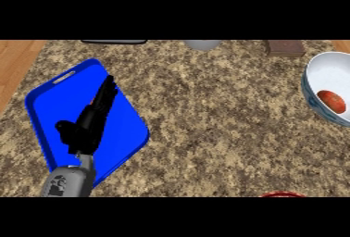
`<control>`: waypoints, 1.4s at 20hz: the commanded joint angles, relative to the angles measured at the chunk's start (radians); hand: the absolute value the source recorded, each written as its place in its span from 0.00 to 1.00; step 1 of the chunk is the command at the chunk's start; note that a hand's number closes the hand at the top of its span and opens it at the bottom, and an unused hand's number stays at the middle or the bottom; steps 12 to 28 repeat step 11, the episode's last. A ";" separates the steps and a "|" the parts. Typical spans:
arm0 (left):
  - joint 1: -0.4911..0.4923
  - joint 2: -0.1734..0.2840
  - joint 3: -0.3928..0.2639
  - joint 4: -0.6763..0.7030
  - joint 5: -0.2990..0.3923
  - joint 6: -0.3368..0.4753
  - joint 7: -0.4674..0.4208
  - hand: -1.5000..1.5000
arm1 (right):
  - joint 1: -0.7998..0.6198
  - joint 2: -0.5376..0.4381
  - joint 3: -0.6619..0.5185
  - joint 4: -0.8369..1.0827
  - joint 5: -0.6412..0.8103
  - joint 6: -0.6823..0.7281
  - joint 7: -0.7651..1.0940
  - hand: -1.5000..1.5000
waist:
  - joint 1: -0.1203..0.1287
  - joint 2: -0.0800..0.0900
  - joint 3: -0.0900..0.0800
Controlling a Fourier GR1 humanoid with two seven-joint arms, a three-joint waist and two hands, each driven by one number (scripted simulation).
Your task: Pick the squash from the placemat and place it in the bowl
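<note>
Resting inside the white bowl (pixel 321 81) at three o'clock, the reddish squash (pixel 334 101) stands upright-oval. At nine o'clock, the left hand (pixel 89 121), fingers straight and empty, hovers over the blue placemat (pixel 123 134) on the speckled counter (pixel 219 129).

A black robot hand (pixel 89 118) with slim fingers and a stubby thumb joins a thin grey wrist rod and a rounded grey forearm (pixel 67 183) with dark markings.

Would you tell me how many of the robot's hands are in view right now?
1. The left hand lies with straight fingers over the blue placemat at the view's left. The right hand does not show.
</note>
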 commanded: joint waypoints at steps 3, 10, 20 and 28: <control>-0.012 0.009 0.014 -0.002 0.000 0.004 0.011 0.50 | 0.067 -0.029 -0.015 -0.007 -0.040 0.287 -0.137 0.00 | -0.014 0.001 0.004; 0.001 0.000 0.012 0.015 0.010 -0.003 -0.008 0.50 | 0.135 -0.007 0.001 -0.062 -0.058 0.293 -0.135 0.00 | -0.013 0.005 0.005; -0.015 0.003 0.018 0.007 0.003 0.008 0.002 0.50 | 0.134 -0.034 0.003 -0.077 -0.060 0.313 -0.132 0.00 | -0.017 0.002 0.004; -0.015 0.003 0.018 0.007 0.003 0.008 0.002 0.50 | 0.134 -0.034 0.003 -0.077 -0.060 0.313 -0.132 0.00 | -0.017 0.002 0.004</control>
